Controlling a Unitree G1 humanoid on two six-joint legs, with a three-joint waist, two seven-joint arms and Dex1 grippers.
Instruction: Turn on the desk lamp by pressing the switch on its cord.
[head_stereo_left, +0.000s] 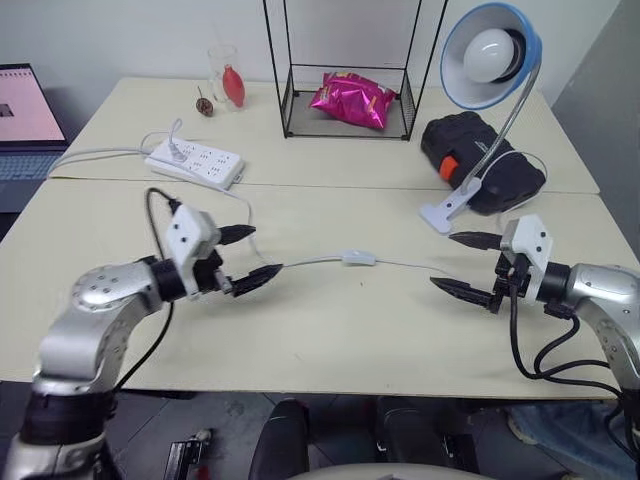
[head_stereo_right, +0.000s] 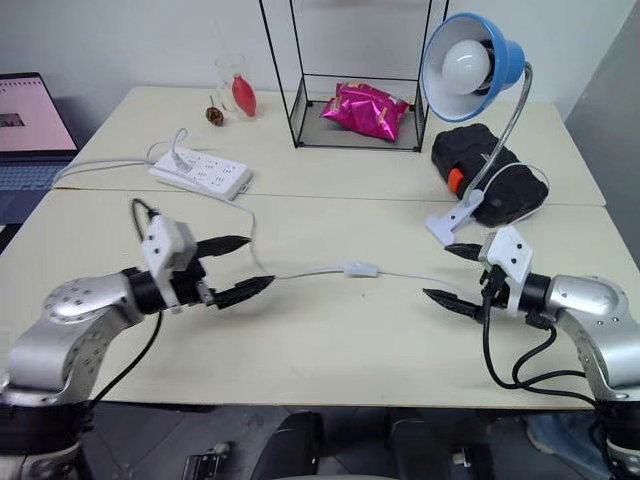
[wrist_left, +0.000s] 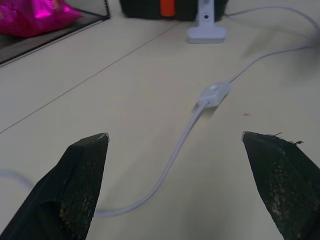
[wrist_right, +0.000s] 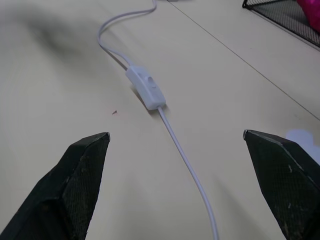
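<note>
The desk lamp (head_stereo_left: 490, 55) stands at the back right, blue shade and unlit white bulb on a silver gooseneck with a white clip base (head_stereo_left: 442, 212). Its thin white cord (head_stereo_left: 310, 262) crosses the table's middle, carrying the small white switch (head_stereo_left: 359, 258); the switch (wrist_left: 214, 94) lies flat, untouched. My left gripper (head_stereo_left: 252, 256) is open, hovering left of the switch with the cord just beside its lower finger. My right gripper (head_stereo_left: 468, 265) is open, right of the switch, pointing toward it. The switch (wrist_right: 146, 88) lies ahead between the right fingers.
A white power strip (head_stereo_left: 196, 162) lies at the back left. A wire rack (head_stereo_left: 345, 70) holds a pink bag (head_stereo_left: 352, 100). A black case (head_stereo_left: 480, 150) sits behind the lamp base. A glass with a red object (head_stereo_left: 228, 78) and a laptop (head_stereo_left: 25, 125) are far left.
</note>
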